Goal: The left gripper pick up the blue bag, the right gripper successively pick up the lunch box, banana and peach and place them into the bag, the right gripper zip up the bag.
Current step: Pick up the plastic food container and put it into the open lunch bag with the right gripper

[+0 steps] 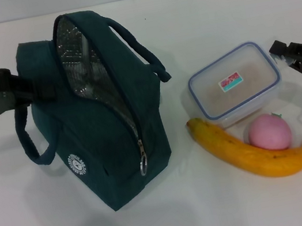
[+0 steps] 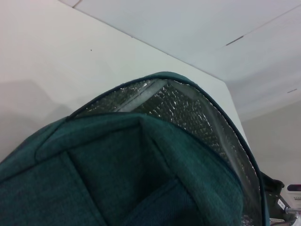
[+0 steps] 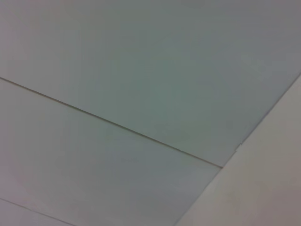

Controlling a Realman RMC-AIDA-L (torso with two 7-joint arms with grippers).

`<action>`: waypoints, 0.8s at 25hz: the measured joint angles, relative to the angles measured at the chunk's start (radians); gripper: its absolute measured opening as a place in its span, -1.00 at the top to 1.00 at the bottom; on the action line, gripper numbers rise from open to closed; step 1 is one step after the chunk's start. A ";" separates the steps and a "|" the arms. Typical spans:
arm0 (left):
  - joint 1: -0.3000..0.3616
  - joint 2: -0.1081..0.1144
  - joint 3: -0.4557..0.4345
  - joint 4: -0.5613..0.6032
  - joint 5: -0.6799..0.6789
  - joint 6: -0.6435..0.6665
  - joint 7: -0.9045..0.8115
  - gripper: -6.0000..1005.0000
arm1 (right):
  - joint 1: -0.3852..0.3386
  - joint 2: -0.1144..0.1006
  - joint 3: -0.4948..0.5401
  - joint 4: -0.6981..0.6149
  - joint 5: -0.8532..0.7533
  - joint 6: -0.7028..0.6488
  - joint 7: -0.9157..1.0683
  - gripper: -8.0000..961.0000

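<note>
One blue bag (image 1: 92, 129), one banana (image 1: 245, 152), one peach (image 1: 269, 132)

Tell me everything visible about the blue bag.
The blue bag is dark teal fabric with silver foil lining and a round white logo low on its front. It stands on the white table, tilted, its zipper open, a metal ring pull hanging. Two loop handles show. The left pincer meets its upper side; the food lies apart from it.
</note>
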 joint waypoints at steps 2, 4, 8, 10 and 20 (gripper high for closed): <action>0.000 0.000 0.000 0.000 0.000 0.000 0.000 0.88 | 0.000 0.000 0.000 0.000 0.007 -0.006 0.000 0.79; -0.001 0.000 0.000 0.000 -0.001 0.000 0.000 0.88 | -0.004 0.000 0.000 0.000 0.019 -0.013 0.000 0.79; -0.001 0.000 0.000 0.000 -0.002 0.002 0.000 0.88 | -0.014 0.000 0.000 -0.001 0.053 -0.032 -0.001 0.79; -0.001 0.002 0.000 0.000 -0.003 0.011 0.000 0.88 | -0.035 -0.004 0.000 -0.005 0.103 -0.056 -0.004 0.79; -0.001 0.004 0.000 0.000 -0.047 0.046 0.000 0.88 | -0.053 -0.007 0.000 -0.015 0.155 -0.146 -0.011 0.79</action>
